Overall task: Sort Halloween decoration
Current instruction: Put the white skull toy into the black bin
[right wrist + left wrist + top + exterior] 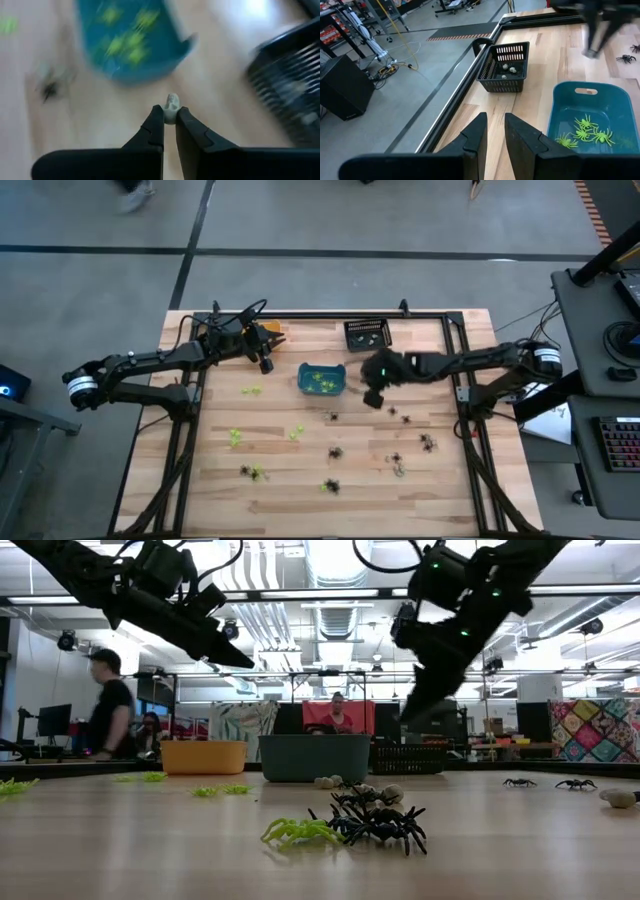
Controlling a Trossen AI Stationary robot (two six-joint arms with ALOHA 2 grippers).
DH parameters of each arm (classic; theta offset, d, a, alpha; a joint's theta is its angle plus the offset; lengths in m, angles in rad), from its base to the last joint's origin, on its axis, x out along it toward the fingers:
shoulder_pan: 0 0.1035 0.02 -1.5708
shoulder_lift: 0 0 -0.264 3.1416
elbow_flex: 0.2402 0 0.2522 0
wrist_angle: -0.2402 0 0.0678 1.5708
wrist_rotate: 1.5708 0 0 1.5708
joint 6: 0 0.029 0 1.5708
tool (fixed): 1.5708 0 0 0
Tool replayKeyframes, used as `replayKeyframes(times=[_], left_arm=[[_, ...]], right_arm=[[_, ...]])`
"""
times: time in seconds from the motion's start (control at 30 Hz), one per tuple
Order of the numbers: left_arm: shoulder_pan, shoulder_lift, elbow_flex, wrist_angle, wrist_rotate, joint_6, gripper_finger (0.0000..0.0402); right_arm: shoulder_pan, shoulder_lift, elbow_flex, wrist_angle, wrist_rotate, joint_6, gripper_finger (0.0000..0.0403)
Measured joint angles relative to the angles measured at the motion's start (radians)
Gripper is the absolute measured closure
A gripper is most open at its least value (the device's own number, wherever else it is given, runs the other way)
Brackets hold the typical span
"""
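One pale trinket (171,103) sits pinched between the fingertips of our right gripper (170,116), which hangs above the table between the teal bin (322,379) and the black basket (367,334). Several lime green spiders (585,134) lie in that teal bin, pale pieces (507,66) in the basket, and black spiders (336,452) and green ones (236,437) are scattered over the wooden table (280,410). Our left gripper (493,134) hovers near the orange bin (202,756), its fingers slightly parted around nothing.
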Motion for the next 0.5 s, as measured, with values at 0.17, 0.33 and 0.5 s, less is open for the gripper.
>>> replayKeyframes(times=[0.17,0.33,0.5], left_arm=[[0.000,0.000,0.000,0.001,0.000,0.000,0.0351],[0.000,0.000,0.000,0.008,0.000,-0.005,0.0351],[0.000,0.000,0.000,0.008,0.000,-0.022,0.0351]], right_arm=[[-0.176,0.017,0.078,-0.002,-0.026,-0.031,0.0390],[-0.333,0.094,0.201,-0.059,-0.132,-0.134,0.0390],[-0.431,0.212,0.383,-0.265,-0.138,-0.210,0.0390]])
